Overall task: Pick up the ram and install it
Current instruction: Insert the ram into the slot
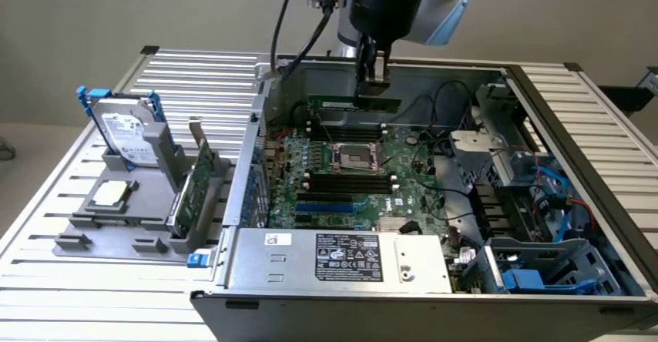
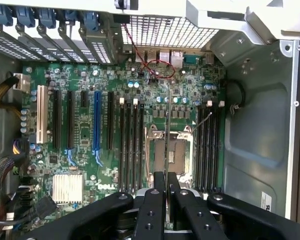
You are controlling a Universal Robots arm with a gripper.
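Note:
My gripper [image 1: 372, 78] hangs inside the open computer case, shut on the ram [image 1: 358, 102]. The ram is a narrow green stick held level above the motherboard [image 1: 411, 174], clear of it. In the wrist view the ram [image 2: 166, 135] shows edge-on as a thin line rising from between my black fingers [image 2: 155, 200]. That line lies over the CPU socket [image 2: 179, 150]. Black memory slots [image 2: 130, 145] run on one side of the socket, and more slots [image 2: 208, 145] on the other. In the exterior view the slots [image 1: 350, 179] sit nearer the camera than the held stick.
The case walls [image 1: 257, 149] close in around the board, with a power supply [image 1: 340, 259] at the front and blue-tabbed drive bays [image 1: 545, 269] at the exterior view's right. Outside, a grey holder [image 1: 103, 226] carries a hard drive [image 1: 129, 135] and a wider green expansion card [image 1: 197, 188].

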